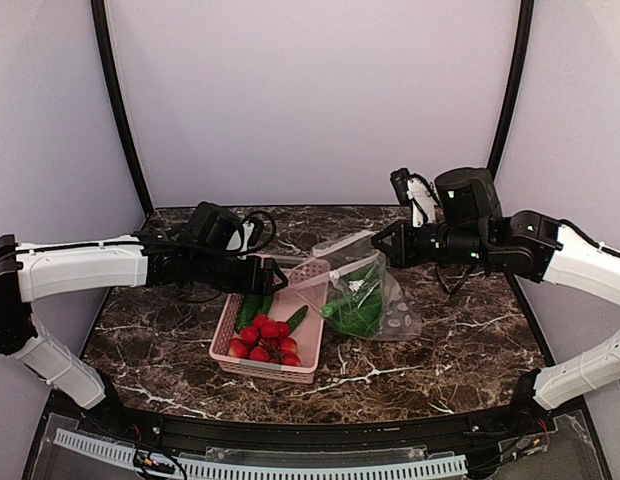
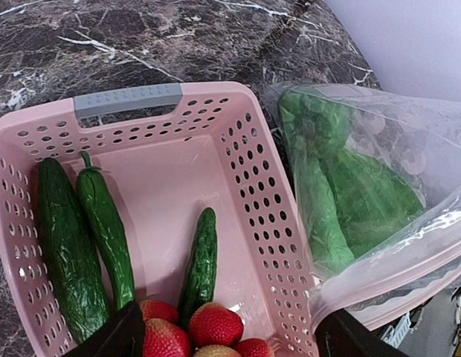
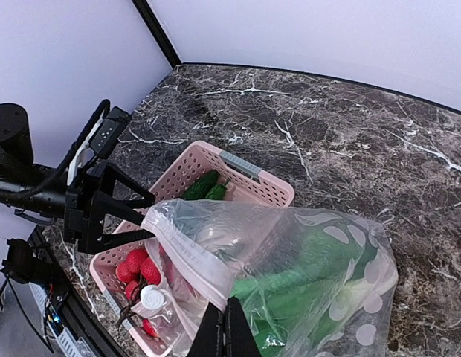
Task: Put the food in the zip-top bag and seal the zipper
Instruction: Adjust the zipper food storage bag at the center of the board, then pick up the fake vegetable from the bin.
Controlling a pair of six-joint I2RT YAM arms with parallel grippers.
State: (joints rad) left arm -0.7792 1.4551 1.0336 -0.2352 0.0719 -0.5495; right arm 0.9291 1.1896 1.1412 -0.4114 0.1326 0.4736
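**Item 1: zip-top bag** (image 1: 392,312). Clear floppy film, crinkled, printed with pale ovals. It hangs from my right pincer (image 3: 224,327) and slumps onto the worktop (image 1: 460,340) below it. The worktop is dark stone-look with white veining.

**Item 2: zipper** (image 2: 390,256). A narrow pale strip along the bag's mouth. It runs from the right pincer's tips across toward my left pincer (image 3: 145,217).

**Item 3: food, bagged.** Leafy greens (image 2: 364,186), matt and wrinkled, piled low in the bag beneath the right pincer.

**Item 4: basket** (image 2: 253,186). Rigid pink plastic with perforated walls and a grey handle (image 2: 129,99) at the end away from the left pincer. It sits directly under that pincer.

**Item 5: food, still in the basket.**
- Long cucumber (image 2: 67,245): dark and bumpy.
- Slim pepper (image 2: 104,230): glossy and smooth, with a curled stem.
- Short cucumber (image 2: 201,260): knobbly.

All three lie ahead of the left pincer.

**Item 6: strawberries** (image 2: 216,323). Red, seeded and shiny, heaped at the near end of the basket under the left pincer.

**Item 7: left pincer.** The jaws are spread wide and I hold nothing in them. One finger (image 2: 119,335) is over the berries. The other finger (image 2: 349,338) is outside the basket wall, just beside the zipper. I cannot tell whether it touches the film.

**Item 8: right pincer.** The jaws are pressed together, pinching the bag's film at the mouth edge and keeping that edge lifted off the worktop.
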